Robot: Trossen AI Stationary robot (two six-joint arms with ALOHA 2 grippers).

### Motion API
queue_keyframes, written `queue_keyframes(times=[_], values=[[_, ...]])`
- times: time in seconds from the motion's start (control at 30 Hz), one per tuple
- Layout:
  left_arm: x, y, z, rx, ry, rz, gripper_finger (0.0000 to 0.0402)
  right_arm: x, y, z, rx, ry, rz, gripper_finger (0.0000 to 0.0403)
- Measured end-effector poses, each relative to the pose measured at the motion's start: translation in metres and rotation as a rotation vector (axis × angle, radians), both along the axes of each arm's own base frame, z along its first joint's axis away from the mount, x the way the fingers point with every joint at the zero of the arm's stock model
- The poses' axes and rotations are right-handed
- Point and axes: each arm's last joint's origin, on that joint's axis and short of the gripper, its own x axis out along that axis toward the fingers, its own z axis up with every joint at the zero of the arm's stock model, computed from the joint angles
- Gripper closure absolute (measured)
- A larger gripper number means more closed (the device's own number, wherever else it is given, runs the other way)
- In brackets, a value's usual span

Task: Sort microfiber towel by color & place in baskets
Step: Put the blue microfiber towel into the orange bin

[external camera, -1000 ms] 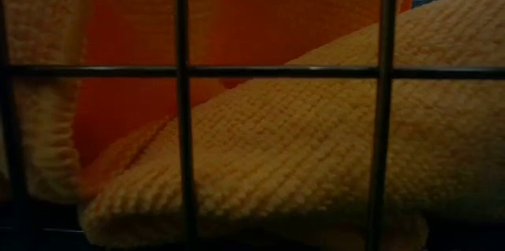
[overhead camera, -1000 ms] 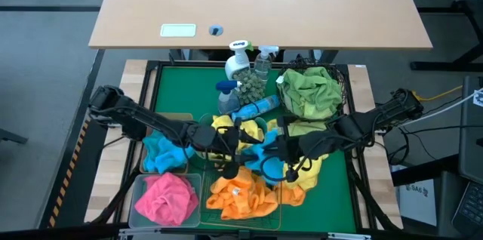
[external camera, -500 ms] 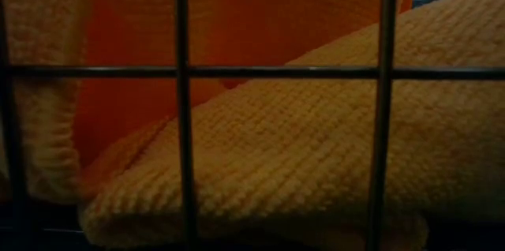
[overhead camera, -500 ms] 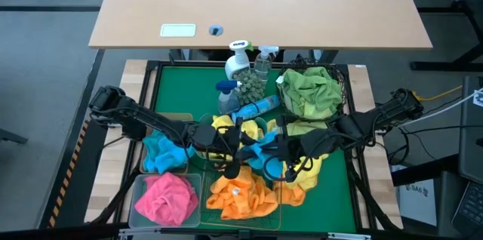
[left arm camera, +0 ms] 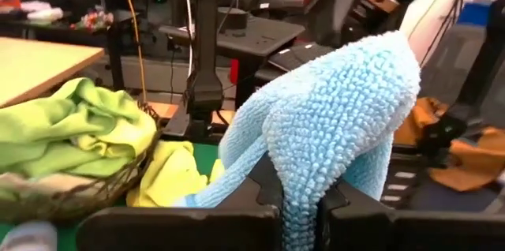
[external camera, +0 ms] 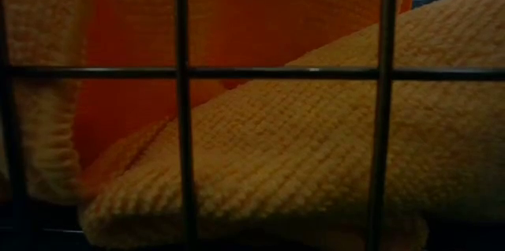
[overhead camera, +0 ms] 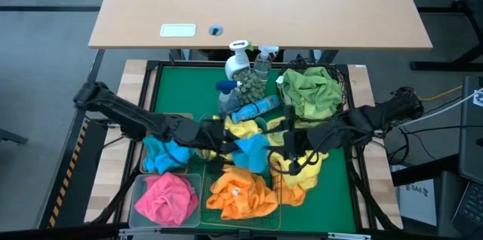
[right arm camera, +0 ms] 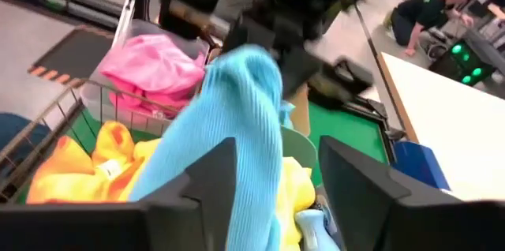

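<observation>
Gripping a blue towel (overhead camera: pixel 251 152), the left gripper (overhead camera: pixel 232 146) is closed.

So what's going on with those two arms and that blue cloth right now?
Left gripper shut on blue towel. Right gripper open, just beside it. Nothing blocking.

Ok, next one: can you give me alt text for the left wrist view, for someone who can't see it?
The left gripper is shut on a light blue microfiber towel, which stands bunched above its dark fingers. Behind, green towels fill a round black wire-mesh basket, with a yellow towel beside it and the other arm beyond.
</observation>
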Motion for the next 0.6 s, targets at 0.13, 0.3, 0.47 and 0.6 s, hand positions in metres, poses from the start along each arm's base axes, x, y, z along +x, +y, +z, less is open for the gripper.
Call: queue_keyframes(times=[0.13,0.3,0.47,0.6], values=[[-0.034,0.003,0.022,-0.077,0.036,0.01,0.0396,-0.009,-0.005,0.015,0.069,0.022,-0.039,0.0202],[-0.084,0.009,0.043,-0.231,0.091,-0.02,0.0396,-0.017,-0.008,0.016,0.113,0.103,-0.055,0.0199],[-0.129,0.012,0.049,-0.418,0.235,-0.14,0.0396,-0.021,-0.008,0.008,0.156,0.204,-0.029,0.0204],[-0.155,0.011,0.044,-0.527,0.396,-0.209,0.0396,-0.023,-0.008,0.006,0.185,0.243,-0.028,0.0205]])
